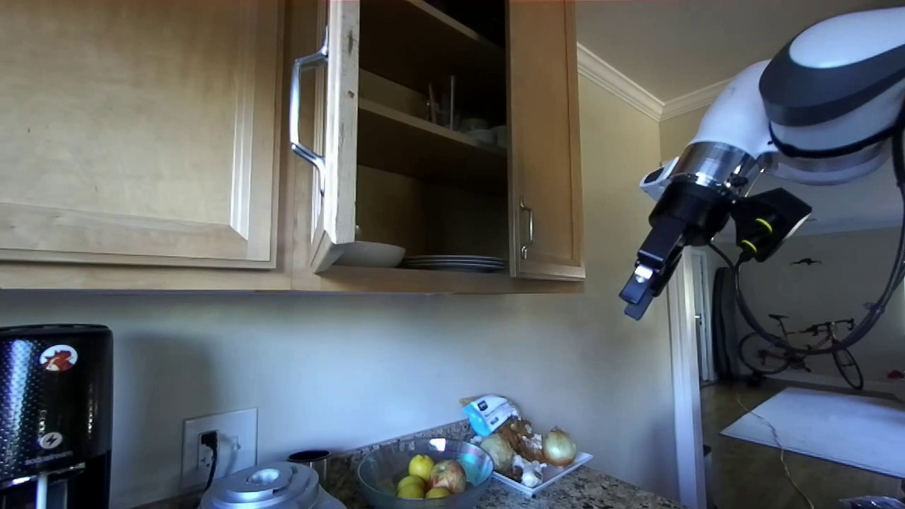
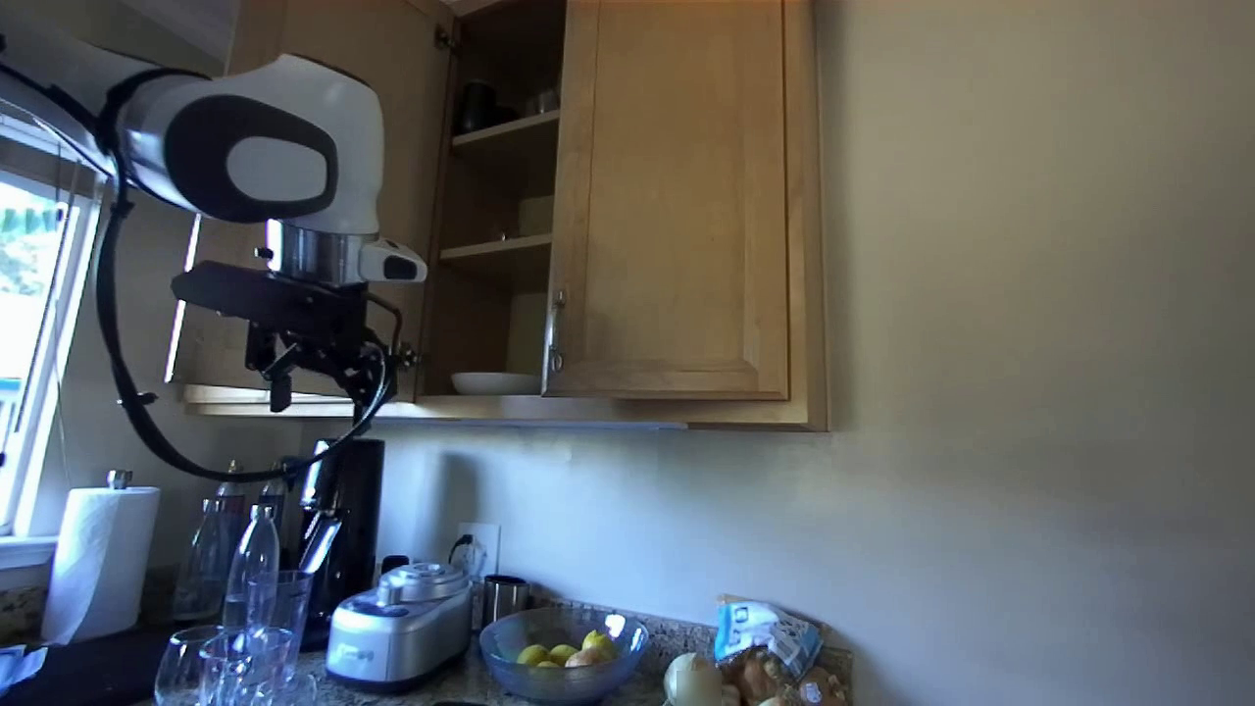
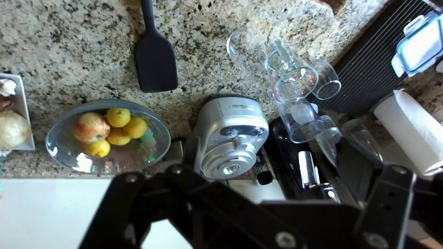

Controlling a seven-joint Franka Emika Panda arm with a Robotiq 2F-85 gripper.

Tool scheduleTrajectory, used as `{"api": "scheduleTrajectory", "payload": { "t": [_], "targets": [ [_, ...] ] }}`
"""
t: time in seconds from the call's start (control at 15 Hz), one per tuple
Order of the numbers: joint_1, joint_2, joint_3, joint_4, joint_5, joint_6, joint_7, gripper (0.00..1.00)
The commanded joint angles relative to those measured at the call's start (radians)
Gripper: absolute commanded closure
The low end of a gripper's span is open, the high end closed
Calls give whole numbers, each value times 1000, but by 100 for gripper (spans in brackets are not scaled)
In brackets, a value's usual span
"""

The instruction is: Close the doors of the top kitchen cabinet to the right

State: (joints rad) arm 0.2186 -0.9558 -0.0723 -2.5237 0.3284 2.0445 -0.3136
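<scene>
The top kitchen cabinet [image 1: 431, 281] is honey wood with shelves of dishes and glasses, seen in both exterior views. Its left door [image 1: 341, 127] stands wide open, edge-on, with a silver handle; its inner face [image 2: 392, 147] shows partly behind the arm. The right door [image 1: 543, 134] stands partly open; it also shows in an exterior view [image 2: 677, 196]. My gripper [image 1: 640, 293] is apart from the doors in that view. It overlaps the open left door in an exterior view [image 2: 322, 400]; depth is unclear. Its fingers are spread and empty in the wrist view [image 3: 263, 155].
A wider cabinet door [image 1: 134, 127] adjoins on the left. Below on the counter are a glass fruit bowl [image 3: 145, 162], a silver appliance [image 3: 238, 128], clear glasses [image 3: 294, 86], a black coffee machine [image 2: 343, 520] and a paper towel roll [image 2: 103, 564]. A cable loop [image 2: 123, 343] hangs from the arm.
</scene>
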Motion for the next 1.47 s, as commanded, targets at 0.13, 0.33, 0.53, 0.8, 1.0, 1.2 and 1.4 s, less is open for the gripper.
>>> {"api": "scheduleTrajectory", "payload": {
  "t": [0.13, 0.33, 0.53, 0.8, 1.0, 1.2, 1.4],
  "targets": [
    [89, -117, 33, 19, 14, -18, -44, 0],
    [131, -137, 34, 21, 13, 7, -86, 0],
    [169, -144, 28, 19, 16, 43, -140, 0],
    [193, -150, 31, 6, 31, 121, -153, 0],
    [198, -151, 34, 1, 29, 178, -147, 0],
    [185, -125, 37, 26, 3, 149, -128, 0],
    [185, -121, 37, 26, 3, 149, -128, 0]
  ]
}}
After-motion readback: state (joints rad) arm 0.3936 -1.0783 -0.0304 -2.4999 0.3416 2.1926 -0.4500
